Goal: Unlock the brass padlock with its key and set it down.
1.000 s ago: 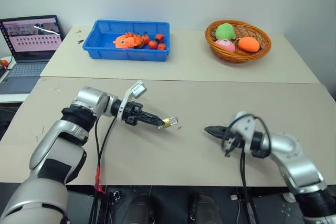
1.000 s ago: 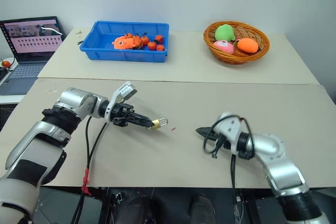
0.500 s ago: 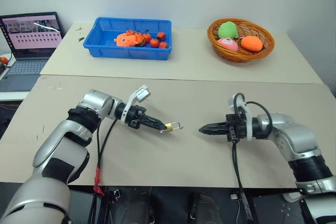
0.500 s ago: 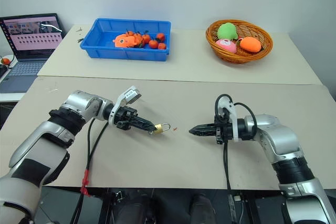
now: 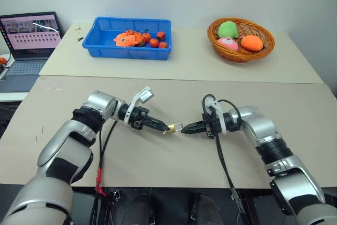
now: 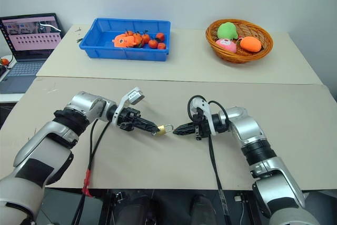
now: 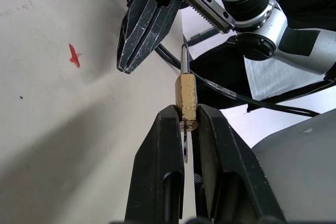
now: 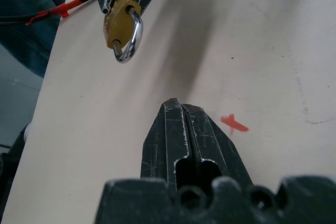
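The brass padlock (image 5: 170, 128) hangs just above the table, my left gripper (image 5: 164, 127) shut on its body. Its silver shackle (image 8: 132, 38) points toward my right gripper (image 5: 184, 129). That one is shut, and I see nothing between its fingers. Its tip stands a short gap from the shackle, beside it in the left wrist view (image 7: 126, 68). A thin silvery strip (image 7: 185, 148), apparently the key, sticks out of the lock's underside between the left fingers (image 7: 164, 145). A small red mark (image 8: 233, 123) is on the table under the right gripper.
A blue bin (image 5: 103, 47) with small orange and red toys stands at the back left. A wicker basket (image 5: 267, 43) of plush fruit sits at the back right. An open laptop (image 5: 29, 40) stands on the far left. Black cables (image 5: 225, 167) trail from both wrists over the front edge.
My right gripper swung left across the table and turned to face the padlock, closing the wide gap to a small one. The left gripper and the padlock stayed where they were.
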Motion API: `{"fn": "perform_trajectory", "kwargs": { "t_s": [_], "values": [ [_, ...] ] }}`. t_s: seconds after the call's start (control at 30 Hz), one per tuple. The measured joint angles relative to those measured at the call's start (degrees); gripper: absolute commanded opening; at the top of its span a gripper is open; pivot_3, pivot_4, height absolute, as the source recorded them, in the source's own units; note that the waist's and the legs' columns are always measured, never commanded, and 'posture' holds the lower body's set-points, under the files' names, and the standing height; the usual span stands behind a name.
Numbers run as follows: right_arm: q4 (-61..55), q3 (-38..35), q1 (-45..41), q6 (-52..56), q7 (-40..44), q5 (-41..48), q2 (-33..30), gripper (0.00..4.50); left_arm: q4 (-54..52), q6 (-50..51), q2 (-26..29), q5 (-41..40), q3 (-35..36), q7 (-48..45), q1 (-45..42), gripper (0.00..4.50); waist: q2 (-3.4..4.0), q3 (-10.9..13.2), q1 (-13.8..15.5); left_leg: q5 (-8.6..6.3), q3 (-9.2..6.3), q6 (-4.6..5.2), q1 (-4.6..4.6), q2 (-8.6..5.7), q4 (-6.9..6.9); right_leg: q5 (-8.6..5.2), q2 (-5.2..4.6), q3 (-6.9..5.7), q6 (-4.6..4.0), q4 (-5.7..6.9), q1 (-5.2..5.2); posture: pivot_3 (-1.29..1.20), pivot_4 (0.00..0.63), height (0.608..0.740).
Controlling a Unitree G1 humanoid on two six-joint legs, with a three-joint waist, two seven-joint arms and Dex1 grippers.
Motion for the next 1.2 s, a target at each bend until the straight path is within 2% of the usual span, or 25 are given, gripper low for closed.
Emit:
{"fn": "perform_trajectory", "kwargs": {
  "t_s": [0.4,0.7,0.87,1.03,1.2],
  "values": [
    [-12.8,-4.0,2.6,6.9,-0.3,5.9,-1.2,0.03,0.7,-1.1,-0.5,0.3,-0.1,0.0,-0.1,0.01,0.0,0.0,0.1,0.0,0.0,0.0,0.01,-0.01,0.02,0.0,0.0,0.0,0.0,0.0,0.01,0.0,0.15,0.692],
    [-10.5,-3.9,3.4,6.4,-0.4,4.9,-0.6,0.03,1.1,-1.2,-0.8,0.3,-0.1,0.0,-0.1,0.01,0.0,0.0,0.1,0.0,0.01,0.0,0.01,-0.02,0.02,0.0,0.0,0.0,0.0,0.0,0.02,0.0,0.15,0.692],
    [-8.0,-6.5,3.1,6.4,1.9,5.5,-3.9,0.03,1.1,-1.2,-0.3,0.4,-0.1,0.0,-0.1,0.01,0.0,0.0,0.1,0.0,0.0,0.0,0.02,-0.01,0.02,0.0,0.0,0.01,0.0,0.0,0.02,0.0,0.15,0.692],
    [-5.6,-8.2,1.1,5.1,2.3,5.2,-4.5,0.03,1.1,-1.2,-0.1,0.4,-0.1,0.0,-0.1,0.01,0.0,0.0,-0.1,0.0,0.01,0.0,0.05,0.0,0.02,0.0,0.0,0.01,0.0,0.02,0.03,0.0,0.15,0.692],
    [-1.4,-7.2,1.0,2.4,0.7,2.6,-0.1,0.03,0.6,0.3,0.0,-1.7,0.6,0.0,-0.2,0.01,0.0,0.0,-0.1,0.0,0.02,0.0,0.03,0.0,0.02,0.0,0.0,0.02,0.0,0.02,0.0,0.0,0.15,0.692]
  ]
}}
